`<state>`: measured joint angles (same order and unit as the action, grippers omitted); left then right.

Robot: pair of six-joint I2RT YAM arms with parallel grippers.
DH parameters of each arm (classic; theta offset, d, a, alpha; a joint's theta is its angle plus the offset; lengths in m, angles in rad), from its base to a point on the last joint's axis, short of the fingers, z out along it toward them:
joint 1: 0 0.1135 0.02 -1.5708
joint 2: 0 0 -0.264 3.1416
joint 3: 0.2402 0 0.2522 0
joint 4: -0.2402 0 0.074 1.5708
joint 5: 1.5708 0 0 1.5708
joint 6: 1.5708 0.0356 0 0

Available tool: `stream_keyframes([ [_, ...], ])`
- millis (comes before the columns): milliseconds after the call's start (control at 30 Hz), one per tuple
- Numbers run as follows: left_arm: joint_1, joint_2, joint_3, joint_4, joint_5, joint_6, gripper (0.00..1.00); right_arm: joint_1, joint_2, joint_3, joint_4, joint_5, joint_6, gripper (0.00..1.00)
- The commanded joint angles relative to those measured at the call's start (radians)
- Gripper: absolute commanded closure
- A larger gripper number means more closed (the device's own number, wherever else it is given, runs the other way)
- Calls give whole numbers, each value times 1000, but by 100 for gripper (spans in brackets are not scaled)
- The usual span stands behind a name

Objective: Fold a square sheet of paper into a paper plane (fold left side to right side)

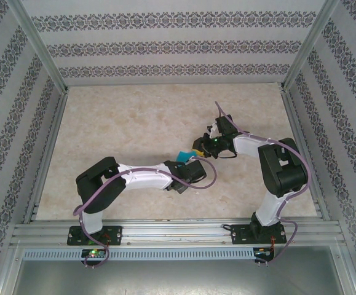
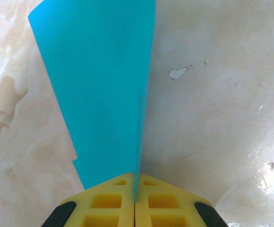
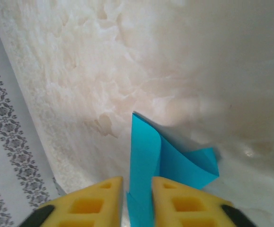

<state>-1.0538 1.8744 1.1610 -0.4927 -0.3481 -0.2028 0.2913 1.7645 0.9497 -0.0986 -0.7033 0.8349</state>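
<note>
Turquoise sheet of paper (image 1: 182,155), part-folded, centre frame over counter (image 1: 134,123): left end effector (image 2: 135,185) clamped on its edge, right end effector (image 3: 137,185) slightly apart around it; align edges before pressing.

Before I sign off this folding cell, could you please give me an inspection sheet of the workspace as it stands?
Surface: beige marbled table; a small white chipped spot shows in the left wrist view.
Job's things: square sheet of paper, turquoise, partly folded, between the two grippers near mid-table.
Clutter: nothing seen.
Grippers: left gripper shut on the paper; right gripper open, jaws parted with the paper standing between them.
Cables: purple cables loop along both arms.
Surroundings: patterned walls on three sides; metal rail along the near edge.
</note>
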Motion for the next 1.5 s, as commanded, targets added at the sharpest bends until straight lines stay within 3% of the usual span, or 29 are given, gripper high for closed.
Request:
stream_keyframes([
  [0,-1,-24,-25,46,30,-24,94,-39,-105,-25,-17,68,-30,69],
  [200,42,-63,-47,107,159,-20,98,-162,-267,-107,-76,123,-98,61],
  [367,108,-72,-17,108,351,-23,100,-235,-338,-167,-114,95,-191,58],
  [633,245,-37,28,112,675,-146,100,-242,-353,-297,-5,31,-244,52],
  [833,332,-2,-2,256,876,-305,100,-228,-355,-348,51,8,-266,50],
  [1033,369,36,-37,413,984,-427,100,-192,-333,-386,168,-26,-229,49],
  [1467,427,65,-209,860,1100,-694,100,-80,-239,-426,452,10,-55,50],
])
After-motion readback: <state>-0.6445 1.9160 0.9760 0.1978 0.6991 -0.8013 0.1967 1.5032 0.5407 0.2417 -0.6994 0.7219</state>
